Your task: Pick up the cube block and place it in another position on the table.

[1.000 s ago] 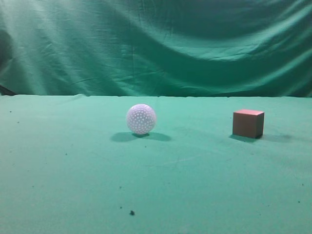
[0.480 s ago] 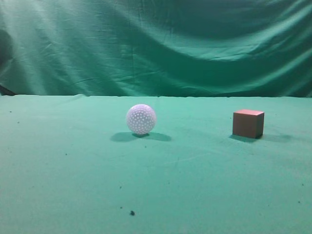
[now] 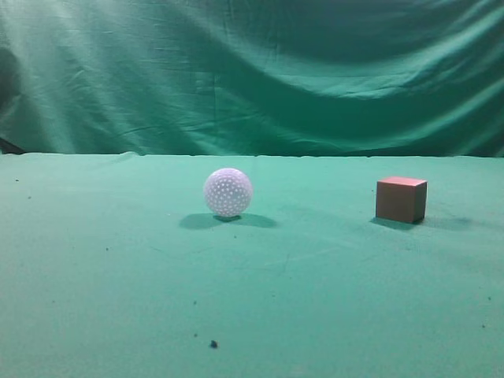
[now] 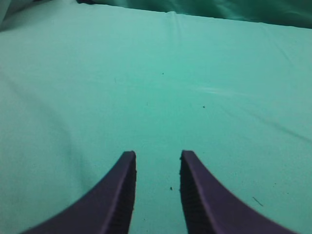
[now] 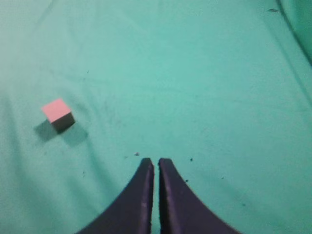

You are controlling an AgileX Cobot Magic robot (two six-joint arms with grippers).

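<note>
Your cube block (image 3: 401, 199) sits untouched on the green felt table (image 3: 315, 299), well to the right of the white dimpled ball (image 3: 227, 192), with the wrinkled green curtain (image 3: 252, 71) hanging behind. Neither arm appears in the exterior view. In the right wrist view the cube block (image 5: 57, 114) lies ahead and off to the left of your right gripper (image 5: 156, 165), whose dark fingers are pressed nearly together over bare cloth. Your left gripper (image 4: 157, 161) hangs with its fingers spread, nothing between them, and no cube in its view. The pick-up looks not yet begun; this reads as the approach step. Your next move likely calls for parting the right fingers, swinging toward the cube, and descending squarely over it.
</note>
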